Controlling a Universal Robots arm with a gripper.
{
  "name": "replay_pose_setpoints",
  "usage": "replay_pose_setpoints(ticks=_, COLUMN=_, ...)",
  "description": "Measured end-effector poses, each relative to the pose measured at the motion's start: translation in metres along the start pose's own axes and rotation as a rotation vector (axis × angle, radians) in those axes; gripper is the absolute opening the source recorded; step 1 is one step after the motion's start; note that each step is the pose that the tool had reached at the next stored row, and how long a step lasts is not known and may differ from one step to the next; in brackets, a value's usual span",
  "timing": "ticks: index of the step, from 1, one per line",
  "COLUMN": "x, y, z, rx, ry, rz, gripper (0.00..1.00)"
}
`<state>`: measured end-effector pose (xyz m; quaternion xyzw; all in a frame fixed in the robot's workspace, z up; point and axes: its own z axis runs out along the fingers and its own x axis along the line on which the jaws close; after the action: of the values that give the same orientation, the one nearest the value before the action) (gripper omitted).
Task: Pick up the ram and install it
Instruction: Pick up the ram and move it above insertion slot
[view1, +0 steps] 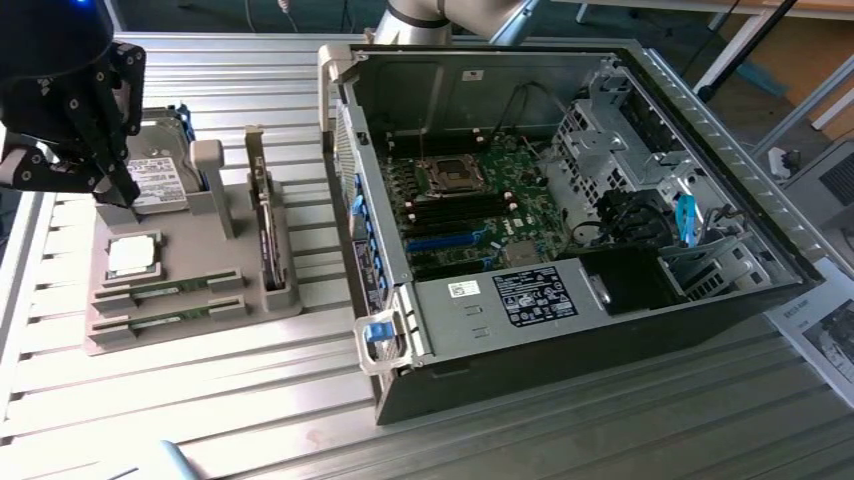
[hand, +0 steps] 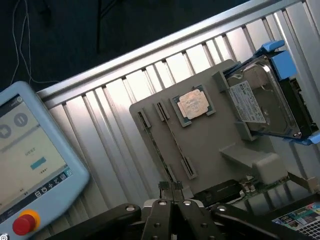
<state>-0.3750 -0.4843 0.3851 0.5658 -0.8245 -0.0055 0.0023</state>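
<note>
- Slatted metal table (view1: 200, 420): all items are carried on it.
- Computer case (view1: 747, 250): laid on its side with the panel off, at the exterior view's right; the motherboard (view1: 467, 200) is exposed inside.
- Teach pendant (hand: 30, 160): seen in the wrist view beside the table, with a red button at its corner.
- Grey holder (view1: 200, 250): placed to the exterior view's left of the case.
- Hard drive (view1: 160, 180): stood at the holder's far end.
- Gripper (hand: 172, 202): held above the holder near the hard drive, fingers brought together, nothing clamped.
- Processor (view1: 134, 255): seated flat in the holder.
- Ram (view1: 171, 290): lodged in a holder slot at the near end, apart from the gripper; a second stick (view1: 167, 321) is lodged just beside it.
</note>
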Motion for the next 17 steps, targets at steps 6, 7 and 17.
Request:
replay_pose_setpoints(ticks=6, x=0.0, y=0.0, z=0.0008, rx=0.0012, ry=0.0055, rz=-0.138, gripper=0.11)
replay_pose_setpoints(ticks=7, x=0.0, y=0.0, z=0.001, rx=0.0014, ry=0.006, rz=-0.156, gripper=0.11)
replay_pose_setpoints(ticks=17, x=0.0, y=0.0, z=0.0022, rx=0.0021, ry=0.0115, rz=-0.372, gripper=0.11)
